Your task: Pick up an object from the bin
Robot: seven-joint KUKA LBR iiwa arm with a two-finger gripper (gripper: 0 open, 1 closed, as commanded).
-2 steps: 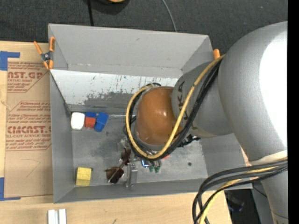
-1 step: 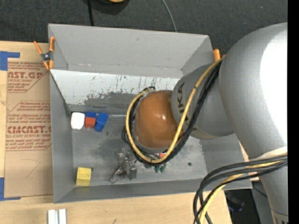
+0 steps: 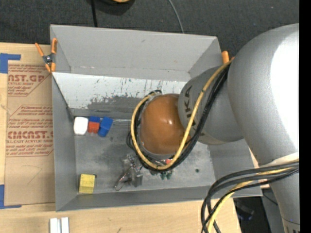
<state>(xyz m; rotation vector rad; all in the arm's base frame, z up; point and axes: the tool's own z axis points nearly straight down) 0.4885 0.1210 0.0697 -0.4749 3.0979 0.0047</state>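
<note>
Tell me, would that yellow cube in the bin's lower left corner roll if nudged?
Probably not: the yellow cube has flat faces and rests flat, so it would likely slide on the bin's metal floor rather than roll. It looks small and solid, so it is probably light and stiff when squeezed.

Lined up in a touching row by the left wall of the bin (image 3: pixel 97 154): white block (image 3: pixel 80 125), smaller red block (image 3: pixel 93 126), blue block (image 3: pixel 105 127) turned slightly askew. Well apart, toward the near left corner: yellow cube (image 3: pixel 87 183), flat on the floor, alone.
</note>
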